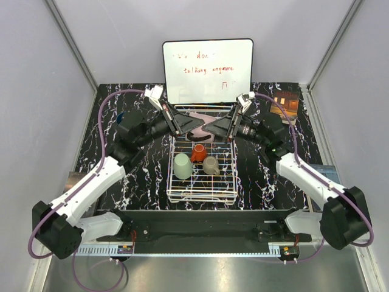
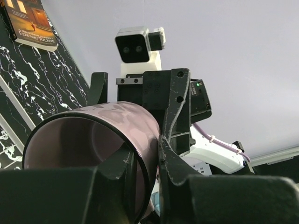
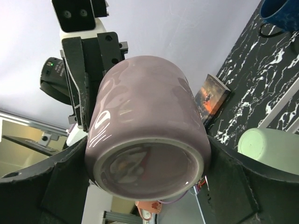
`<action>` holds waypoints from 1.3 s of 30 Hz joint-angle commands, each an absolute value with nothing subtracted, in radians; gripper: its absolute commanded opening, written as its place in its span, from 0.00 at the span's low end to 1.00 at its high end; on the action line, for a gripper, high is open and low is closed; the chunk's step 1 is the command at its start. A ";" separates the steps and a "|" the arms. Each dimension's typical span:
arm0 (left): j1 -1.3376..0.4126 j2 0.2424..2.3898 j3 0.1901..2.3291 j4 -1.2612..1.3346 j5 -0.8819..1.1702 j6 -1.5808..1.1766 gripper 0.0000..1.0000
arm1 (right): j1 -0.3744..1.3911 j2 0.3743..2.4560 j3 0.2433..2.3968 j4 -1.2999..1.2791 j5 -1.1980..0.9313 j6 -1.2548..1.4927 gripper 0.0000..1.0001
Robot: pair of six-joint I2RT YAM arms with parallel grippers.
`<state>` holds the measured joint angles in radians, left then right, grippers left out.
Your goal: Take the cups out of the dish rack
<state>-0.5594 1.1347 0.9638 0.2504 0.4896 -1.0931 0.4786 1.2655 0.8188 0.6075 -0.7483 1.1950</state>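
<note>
The right pincer (image 3: 147,163) is spread wide around the body of the pink mug (image 3: 145,135). One finger (image 3: 70,172) presses on each side, and the mug's base faces that wrist's camera. The left pincer (image 2: 145,161) holds the same mug from the other end, nearly closed on the wall at the rim. One of its fingers (image 2: 114,170) sits inside the mouth and the other outside. The mug lies on its side in the air between the two pincers.

Beneath them is the far end of the dish rack (image 1: 172,182). Three mugs sit in the rack, below the pincers and toward the arm bases. The orange mug (image 1: 198,152) is closest, the green mug (image 1: 182,165) is on the left pincer's side, and the brown mug (image 1: 211,165) is on the right pincer's side.

The blue mug (image 3: 280,14) stands on the black marbled table (image 1: 255,176), well apart from the pincers and past the green mug in the right wrist view. Beyond the pincers, a whiteboard (image 1: 208,71) leans at the back wall. A book (image 1: 285,103) lies off to the right pincer's side.
</note>
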 commanded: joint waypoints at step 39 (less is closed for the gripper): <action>-0.502 1.258 1.403 -0.632 -0.205 -0.496 0.00 | 0.495 1.084 1.064 -0.429 -0.221 0.617 1.00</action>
<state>-0.5201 1.2400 1.2617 -0.3939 0.1146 -0.6682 0.4973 1.0485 0.9730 -0.2661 -0.3759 0.7204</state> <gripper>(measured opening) 0.164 0.999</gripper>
